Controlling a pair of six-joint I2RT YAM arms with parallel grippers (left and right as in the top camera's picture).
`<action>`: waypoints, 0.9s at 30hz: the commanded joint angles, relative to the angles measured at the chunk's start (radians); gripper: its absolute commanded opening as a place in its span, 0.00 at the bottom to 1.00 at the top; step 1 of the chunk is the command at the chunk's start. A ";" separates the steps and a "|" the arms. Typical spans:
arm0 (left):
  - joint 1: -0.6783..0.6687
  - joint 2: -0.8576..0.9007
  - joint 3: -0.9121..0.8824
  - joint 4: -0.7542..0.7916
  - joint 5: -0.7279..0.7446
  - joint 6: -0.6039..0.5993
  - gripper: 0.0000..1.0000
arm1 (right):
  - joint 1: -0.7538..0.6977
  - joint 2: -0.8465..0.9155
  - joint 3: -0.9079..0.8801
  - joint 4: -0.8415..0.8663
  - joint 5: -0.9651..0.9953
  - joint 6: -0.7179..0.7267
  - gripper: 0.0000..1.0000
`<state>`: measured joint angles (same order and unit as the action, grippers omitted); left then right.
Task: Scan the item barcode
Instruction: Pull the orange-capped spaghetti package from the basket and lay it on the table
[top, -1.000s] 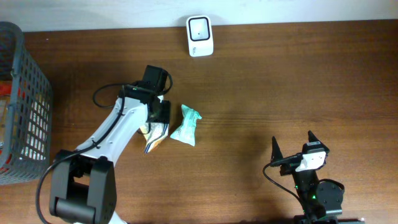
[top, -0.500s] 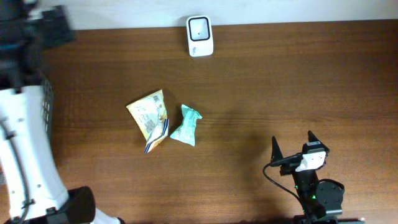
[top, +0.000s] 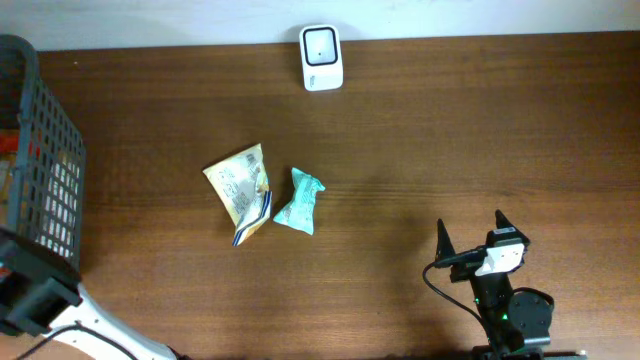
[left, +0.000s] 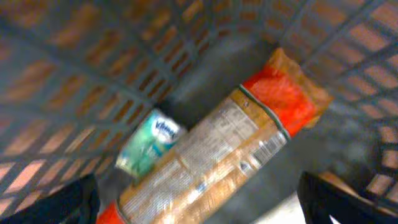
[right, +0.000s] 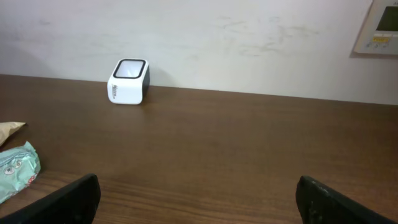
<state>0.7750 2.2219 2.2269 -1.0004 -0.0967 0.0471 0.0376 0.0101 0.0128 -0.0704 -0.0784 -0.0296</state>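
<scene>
The white barcode scanner (top: 320, 57) stands at the table's far edge, also in the right wrist view as scanner (right: 129, 81). A yellow snack bag (top: 240, 190) and a teal packet (top: 298, 201) lie side by side mid-table, with no gripper near them. My left arm (top: 35, 293) is at the front left by the grey basket (top: 45, 170). Its open gripper (left: 199, 210) looks down into the basket at a long red-orange package (left: 236, 143) and a teal tissue pack (left: 146, 146). The right gripper (top: 470, 226) hovers open and empty at the front right.
The basket's mesh walls (left: 93, 56) surround the left gripper's view. A wall panel (right: 380, 26) hangs behind the table at the far right. The teal packet (right: 15, 168) lies to the left of the right gripper.
The left gripper opened and let go of the yellow snack bag, which stays on the table. The left arm swung away left to the basket. The right arm has not moved.
</scene>
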 joint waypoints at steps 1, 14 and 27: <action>0.004 0.122 -0.008 0.069 0.058 0.182 0.99 | 0.007 -0.006 -0.007 -0.002 0.005 0.008 0.99; -0.002 0.365 -0.011 0.092 0.143 0.320 0.00 | 0.007 -0.006 -0.007 -0.002 0.005 0.008 0.99; -0.002 -0.262 0.087 0.118 0.187 0.288 0.00 | 0.007 -0.006 -0.007 -0.002 0.005 0.008 0.99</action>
<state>0.7731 2.1460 2.2593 -0.8993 0.0765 0.3752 0.0376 0.0101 0.0128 -0.0704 -0.0784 -0.0292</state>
